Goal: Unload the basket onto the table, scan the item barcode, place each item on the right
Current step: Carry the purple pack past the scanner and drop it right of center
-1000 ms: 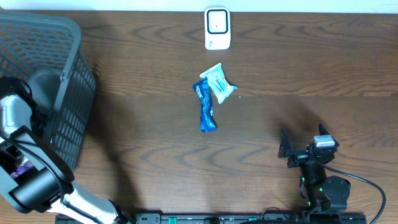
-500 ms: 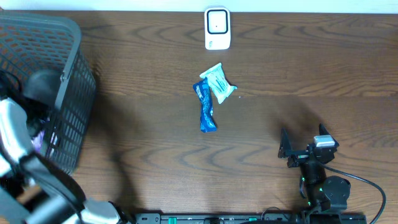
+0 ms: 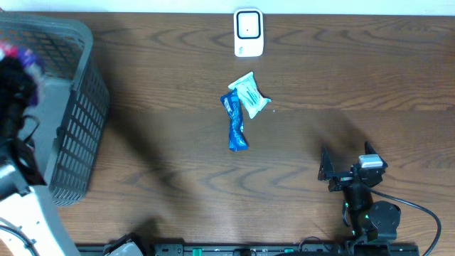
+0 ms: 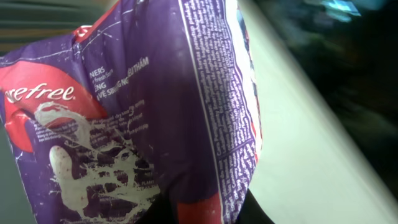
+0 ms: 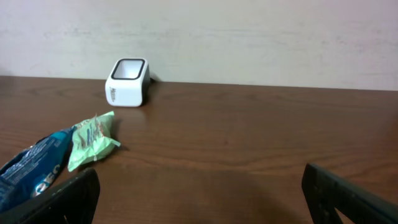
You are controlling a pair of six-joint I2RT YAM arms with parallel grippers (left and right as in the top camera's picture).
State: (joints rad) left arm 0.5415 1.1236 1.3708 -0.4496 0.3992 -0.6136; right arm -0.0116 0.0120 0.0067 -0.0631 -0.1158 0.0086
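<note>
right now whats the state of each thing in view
left gripper, shut on purple packet
purple packet, held over basket
right gripper, open, empty
blue packet, lying on table
green packet, lying against blue packet
scanner, standing, nothing over it
basket, upright

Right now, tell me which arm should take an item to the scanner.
Left. The left gripper is shut on the purple packet above the basket; the right gripper sits open and empty.

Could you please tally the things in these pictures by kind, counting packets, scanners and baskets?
Packets: 3 (blue packet, green packet, purple packet)
Scanners: 1 (white scanner)
Baskets: 1 (grey basket)
Total: 5
</note>
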